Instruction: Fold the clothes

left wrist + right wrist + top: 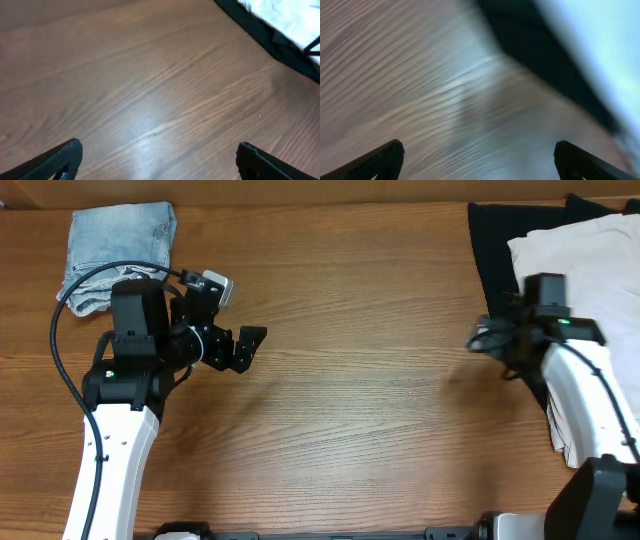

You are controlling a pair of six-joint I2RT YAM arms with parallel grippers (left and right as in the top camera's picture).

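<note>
The pale cream shorts [575, 250] lie crumpled at the far right of the table on top of black garments [495, 250]. They also show at the top right of the left wrist view [285, 15] and as a pale blur in the right wrist view [600, 45]. My left gripper [245, 348] is open and empty over bare wood left of centre, jaws wide in its wrist view [159, 160]. My right gripper [492, 340] is open and empty at the left edge of the black garments, over wood in its blurred wrist view [479, 160].
A folded light-blue denim garment [120, 250] lies at the far left behind my left arm. The black garments reach along the right edge of the wooden table [370, 410]. A second pale cloth [565, 430] lies under my right arm.
</note>
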